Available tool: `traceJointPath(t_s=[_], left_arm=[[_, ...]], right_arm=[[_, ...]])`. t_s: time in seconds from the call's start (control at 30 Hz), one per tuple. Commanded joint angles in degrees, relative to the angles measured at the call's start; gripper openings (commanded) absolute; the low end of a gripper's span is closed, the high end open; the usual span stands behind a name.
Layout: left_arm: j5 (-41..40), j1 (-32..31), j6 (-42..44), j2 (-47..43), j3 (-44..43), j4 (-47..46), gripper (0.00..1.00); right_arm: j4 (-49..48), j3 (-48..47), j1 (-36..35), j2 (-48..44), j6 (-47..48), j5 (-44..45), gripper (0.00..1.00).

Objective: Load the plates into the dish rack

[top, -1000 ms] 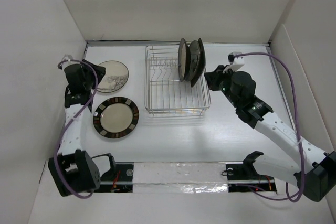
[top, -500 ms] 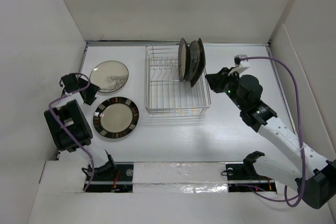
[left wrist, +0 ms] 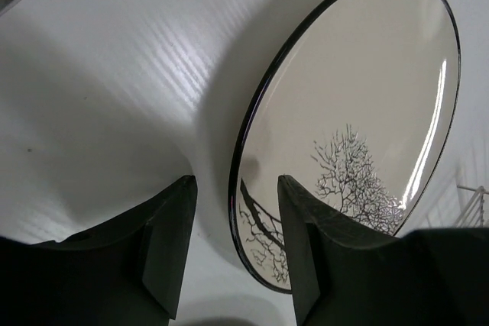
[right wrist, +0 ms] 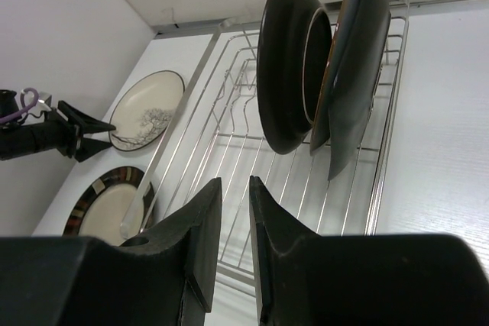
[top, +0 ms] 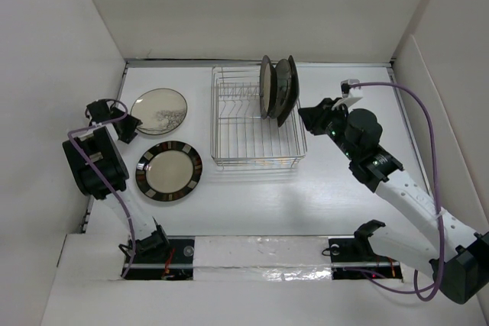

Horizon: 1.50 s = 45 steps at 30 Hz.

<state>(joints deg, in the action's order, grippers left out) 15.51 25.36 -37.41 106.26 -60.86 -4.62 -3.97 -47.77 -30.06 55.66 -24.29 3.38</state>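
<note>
The silver wire dish rack (top: 260,163) stands mid-table and also shows in the right wrist view (right wrist: 386,146). Three dark plates (top: 276,89) stand upright at its back right (right wrist: 294,74). A beige round plate with a black tree drawing (top: 159,111) lies flat at the left. My left gripper (top: 128,127) is open, and its fingers straddle that plate's near rim (left wrist: 359,104). A cream plate with a brown striped rim (top: 169,171) lies in front of it. My right gripper (top: 304,116) hangs by the rack's right side, jaws slightly apart and empty (right wrist: 235,219).
White walls close in the table on the left, back and right. The left wall is close behind my left arm. A foil-covered strip (top: 260,253) runs along the near edge between the arm bases.
My left arm has folded back and its gripper has come down to the tree plate's near-left rim. My right gripper has stayed by the racked plates.
</note>
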Motion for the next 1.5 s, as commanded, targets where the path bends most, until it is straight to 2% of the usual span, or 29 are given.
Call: traceJointPath(t_s=[0.0,0.1,0.4,0.43,0.47,0.5,0.67,0.8,0.87,0.9,0.97,1.0,1.1,1.27,1.47], left_arm=[[0.75,0.3,0.14,2.72,-1.72,-0.38,0.44],[3.21,0.3,-1.26,4.21,-1.98,-2.31,0.37],[6.2,0.3,-2.14,6.06,-3.12,-3.11,0.35],[6.98,0.3,-2.49,6.24,-3.3,-3.29,0.28],[7.34,0.3,-2.58,6.42,-3.39,-3.81,0.17],[7.69,0.3,-2.67,6.59,-3.39,-4.42,0.0],[8.05,0.3,-2.32,5.54,-2.6,-6.62,0.0],[9.45,0.3,-4.07,-1.73,0.47,-13.11,0.0],[9.98,0.3,-5.21,-4.73,2.49,-15.84,0.0],[9.89,0.3,-6.44,-7.53,3.02,-18.81,0.0],[8.58,0.3,-8.11,-10.18,5.04,-22.25,0.0],[7.97,0.3,-8.9,-12.28,5.57,-25.49,0.0],[6.64,0.3,-10.75,-14.4,6.46,-29.55,0.0],[6.9,0.3,-11.37,-15.38,6.89,-31.93,0.0],[10.06,0.3,-14.09,-21.61,6.99,-35.81,0.0]], right_arm=[[-3.5,0.66,0.27,0.24,-0.4,-0.74,0.27],[-3.5,0.83,0.27,0.33,-0.49,-0.57,0.27],[-3.42,1.71,0.27,-0.37,-0.84,0.05,0.27],[-3.24,1.71,0.27,-0.64,-0.93,0.22,0.27],[-3.15,1.71,0.27,-0.99,-0.84,0.49,0.27],[-3.15,1.8,0.27,-1.16,-0.84,0.49,0.25],[-3.06,1.89,0.27,-1.17,-0.84,0.22,0.17],[-3.15,1.8,-0.34,-0.9,-0.58,1.1,0.17],[-3.06,1.45,-0.35,-0.29,-0.4,0.93,0.23],[-3.15,1.36,-0.35,-0.03,-0.23,0.49,0.32],[-3.33,1.1,-0.96,0.42,-0.23,-1.17,0.43],[-4.11,1.1,-0.96,0.42,-0.05,-1.88,0.52],[-5.0,0.84,-2.28,-0.28,0.39,-5.21,0.62],[-5.0,0.05,-3.42,-1.43,0.56,-6.71,0.66],[-6.14,-2.67,-4.48,0.15,-1.1,-11.28,0.71]])
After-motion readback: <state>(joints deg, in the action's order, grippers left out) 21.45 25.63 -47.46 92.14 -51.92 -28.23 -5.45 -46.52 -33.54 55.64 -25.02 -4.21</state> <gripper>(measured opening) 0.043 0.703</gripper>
